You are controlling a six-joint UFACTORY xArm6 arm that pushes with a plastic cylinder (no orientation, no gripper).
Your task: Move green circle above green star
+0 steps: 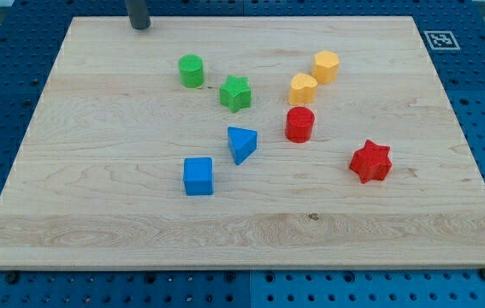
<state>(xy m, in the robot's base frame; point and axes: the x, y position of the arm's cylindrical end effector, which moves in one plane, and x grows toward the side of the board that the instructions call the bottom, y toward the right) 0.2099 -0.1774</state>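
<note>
1. Judging progress first: the green circle (192, 71) sits to the view's left of the green star (236, 93) and only slightly higher, so it reads as beside the star, not above it. The main push looks not yet done.
2. My tip (140, 26) rests near the top edge of the wooden board (97, 214), up and to the view's left of the green circle, well apart from it and touching no block. The rod has no jaws and holds nothing; it can only shove.
3. The gap between circle and star is narrow, but they do not touch.
4. What is left, as I judge it: bring the tip round to the circle's left side and slide it toward the view's right and a little upward, until it stands directly over the star.
5. The spot above the star appears free. The two yellow blocks (314, 77) lie further to the view's right, with the red cylinder (299, 124) below them.
6. The blue triangle (242, 144), blue cube (198, 176) and red star (370, 161) lie lower down, away from that path.
</note>
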